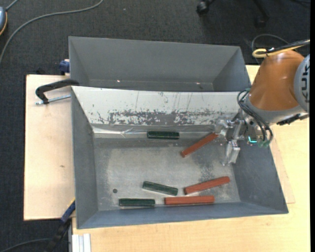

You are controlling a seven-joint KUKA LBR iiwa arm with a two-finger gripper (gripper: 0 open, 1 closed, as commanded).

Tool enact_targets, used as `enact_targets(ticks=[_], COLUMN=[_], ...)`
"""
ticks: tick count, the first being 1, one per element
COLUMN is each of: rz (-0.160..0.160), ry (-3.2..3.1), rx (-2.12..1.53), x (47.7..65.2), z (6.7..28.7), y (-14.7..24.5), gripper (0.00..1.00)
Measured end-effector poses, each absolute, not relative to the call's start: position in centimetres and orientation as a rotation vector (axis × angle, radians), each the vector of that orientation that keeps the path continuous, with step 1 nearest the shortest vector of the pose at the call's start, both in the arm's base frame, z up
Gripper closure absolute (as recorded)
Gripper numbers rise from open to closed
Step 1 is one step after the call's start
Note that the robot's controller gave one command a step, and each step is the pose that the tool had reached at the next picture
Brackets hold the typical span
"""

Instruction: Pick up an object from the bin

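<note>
My claw (230,143), open or closed I cannot tell, hangs at the right of the grey bin (147,64), seemingly touching a tilted red-brown stick (198,145), while other red and green sticks (189,200) lie mostly along the near wall.

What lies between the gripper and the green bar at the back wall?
In the camera view, one slanted red bar lies between the gripper and that green bar.

Dark, speckled carpet floor (147,19) spreads behind and to the left of the grey metal bin (157,59). Beyond the bin's far left corner, a thin pale cable (44,15) curves across the carpet. Beyond its far right corner stand the black legs and castors of a chair base (202,6).
</note>
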State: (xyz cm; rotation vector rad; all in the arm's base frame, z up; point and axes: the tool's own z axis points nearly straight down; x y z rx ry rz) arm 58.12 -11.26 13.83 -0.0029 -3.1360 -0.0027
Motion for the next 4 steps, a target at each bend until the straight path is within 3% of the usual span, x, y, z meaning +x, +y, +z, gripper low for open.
enact_targets(ticks=[1, 2, 3, 4], rz=[0.002, -0.002, -0.006, -0.001], ry=[-3.15, -3.14, -3.133, -3.141], rx=[0.096, -0.234, -0.127, -0.133], x=[57.8, 60.1, 59.6, 59.9], z=[18.2, 17.2, 6.6, 7.1], y=[-10.9, -10.8, -5.1, -5.4], gripper=[0.0, 0.0, 0.0, 1.0])
